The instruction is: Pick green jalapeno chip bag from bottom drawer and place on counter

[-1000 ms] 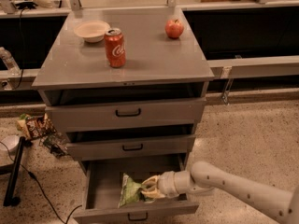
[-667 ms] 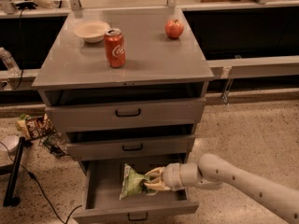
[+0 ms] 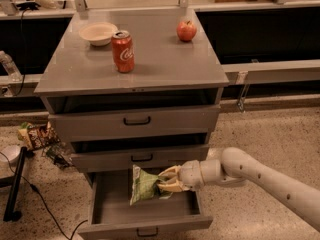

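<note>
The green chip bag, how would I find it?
Find the grey metal drawer cabinet, then its pulled-out bottom drawer. Over it, the robot's pale claw grips a small crinkled green foil chip bag with pale patches. The round apple and metal soda can on the grey counter are red, not green.

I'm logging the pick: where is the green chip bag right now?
The green jalapeno chip bag is gripped by the end effector, low in the view, over the open bottom drawer.
</note>
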Tool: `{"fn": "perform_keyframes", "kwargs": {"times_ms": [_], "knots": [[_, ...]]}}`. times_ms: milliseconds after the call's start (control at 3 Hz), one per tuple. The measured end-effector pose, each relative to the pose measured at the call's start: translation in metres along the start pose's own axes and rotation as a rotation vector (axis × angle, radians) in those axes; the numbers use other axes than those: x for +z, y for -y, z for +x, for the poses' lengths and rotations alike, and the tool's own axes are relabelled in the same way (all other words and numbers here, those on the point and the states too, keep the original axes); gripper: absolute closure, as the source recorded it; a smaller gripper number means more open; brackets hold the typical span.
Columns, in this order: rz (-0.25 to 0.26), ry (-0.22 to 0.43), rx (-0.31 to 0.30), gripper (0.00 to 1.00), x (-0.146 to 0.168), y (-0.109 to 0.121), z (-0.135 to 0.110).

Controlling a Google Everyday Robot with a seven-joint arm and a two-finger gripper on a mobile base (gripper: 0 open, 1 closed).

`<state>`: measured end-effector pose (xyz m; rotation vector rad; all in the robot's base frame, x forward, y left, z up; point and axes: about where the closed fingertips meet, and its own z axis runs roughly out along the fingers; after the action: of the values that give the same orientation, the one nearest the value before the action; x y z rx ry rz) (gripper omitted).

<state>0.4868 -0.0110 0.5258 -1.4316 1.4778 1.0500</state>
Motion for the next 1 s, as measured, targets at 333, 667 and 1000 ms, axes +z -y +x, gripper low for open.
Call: {"fn": "perform_keyframes", "kwargs": {"times_ms": [333, 667, 1000], "knots": [[0.0, 0.0, 0.0, 1.0, 0.0, 0.0, 0.0], [0.023, 0.01, -0.083, 1.0, -0.03, -0.004, -0.053], [0.042, 0.005, -0.216, 1.0, -0.084, -0.011, -0.164]]}}
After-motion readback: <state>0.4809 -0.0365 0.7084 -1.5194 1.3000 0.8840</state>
